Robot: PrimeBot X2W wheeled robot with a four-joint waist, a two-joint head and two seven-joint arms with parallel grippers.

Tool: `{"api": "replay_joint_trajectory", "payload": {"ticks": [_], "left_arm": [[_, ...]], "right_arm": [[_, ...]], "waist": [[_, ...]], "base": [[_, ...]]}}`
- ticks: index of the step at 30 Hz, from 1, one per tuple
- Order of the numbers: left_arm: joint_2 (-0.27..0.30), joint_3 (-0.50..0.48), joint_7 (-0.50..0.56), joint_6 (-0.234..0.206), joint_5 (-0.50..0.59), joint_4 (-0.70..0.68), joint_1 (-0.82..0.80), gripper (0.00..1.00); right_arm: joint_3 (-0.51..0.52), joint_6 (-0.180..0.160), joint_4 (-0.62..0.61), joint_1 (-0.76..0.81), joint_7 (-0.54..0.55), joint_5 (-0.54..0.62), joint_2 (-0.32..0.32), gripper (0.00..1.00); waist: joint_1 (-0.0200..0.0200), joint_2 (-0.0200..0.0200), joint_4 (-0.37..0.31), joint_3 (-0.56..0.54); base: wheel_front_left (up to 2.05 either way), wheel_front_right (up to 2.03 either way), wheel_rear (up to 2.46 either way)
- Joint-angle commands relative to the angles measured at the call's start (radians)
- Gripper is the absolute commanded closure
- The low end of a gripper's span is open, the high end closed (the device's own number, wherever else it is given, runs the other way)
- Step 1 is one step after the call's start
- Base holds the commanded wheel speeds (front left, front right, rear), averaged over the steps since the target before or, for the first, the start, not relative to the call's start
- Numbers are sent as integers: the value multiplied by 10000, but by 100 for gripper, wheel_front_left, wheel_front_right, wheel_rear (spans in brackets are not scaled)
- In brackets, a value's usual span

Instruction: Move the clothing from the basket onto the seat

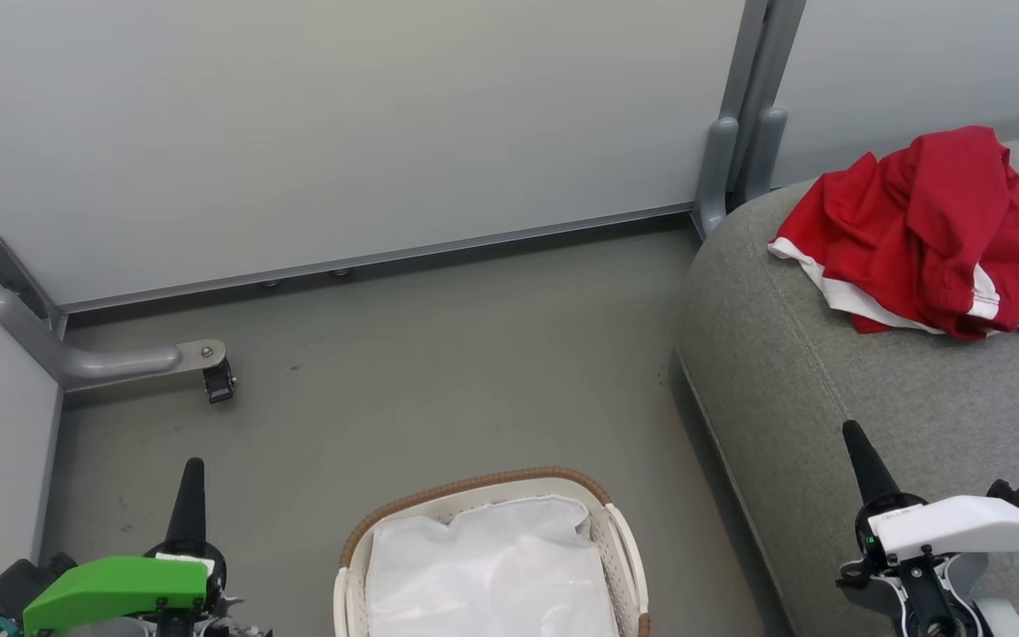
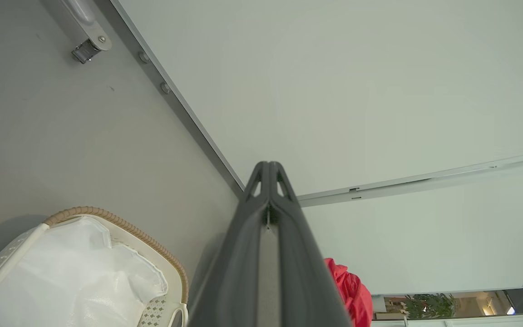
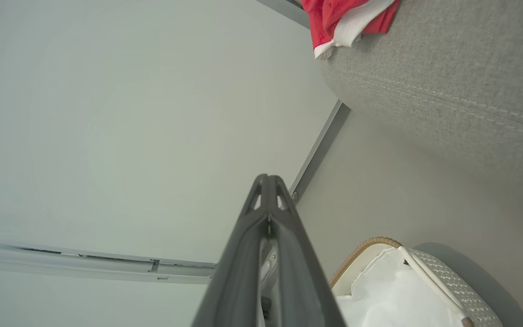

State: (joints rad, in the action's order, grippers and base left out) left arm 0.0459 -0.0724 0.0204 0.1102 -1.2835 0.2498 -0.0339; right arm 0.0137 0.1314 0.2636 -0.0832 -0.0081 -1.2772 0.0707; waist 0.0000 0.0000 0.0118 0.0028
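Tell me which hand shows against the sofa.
The right hand, white-cased, has the grey seat behind it; the green-cased left hand has floor behind it, left of the basket.

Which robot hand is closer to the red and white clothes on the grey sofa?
Right. The right gripper is beside the sofa that holds the clothing; the left gripper is far across the floor, past the white plastic basket.

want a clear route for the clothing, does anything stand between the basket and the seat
Nothing visible does: only bare floor separates the basket from the seat. The clothing already lies on the seat, and a white liner sits in the basket.
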Motion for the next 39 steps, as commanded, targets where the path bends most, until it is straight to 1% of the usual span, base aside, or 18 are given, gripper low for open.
{"api": "replay_joint_trajectory", "payload": {"ticks": [1, 16, 39], "left_arm": [[52, -75, 57, 66, -239, -80, -267, 100], [60, -203, 404, 135, -1398, -73, -487, 100], [68, -396, 838, 218, -2892, -63, -754, 100]], "right_arm": [[64, -8, -108, -191, 64, -249, 51, 100], [317, -9, -152, -208, 424, -1496, 38, 100], [666, -8, -209, -257, 906, -3145, 4, 100]], "waist": [[0, 0, -3, 0], [0, 0, -40, 1], [0, 0, -98, 3]], "base": [[0, 0, 0], [0, 0, 0], [0, 0, 0]]}}
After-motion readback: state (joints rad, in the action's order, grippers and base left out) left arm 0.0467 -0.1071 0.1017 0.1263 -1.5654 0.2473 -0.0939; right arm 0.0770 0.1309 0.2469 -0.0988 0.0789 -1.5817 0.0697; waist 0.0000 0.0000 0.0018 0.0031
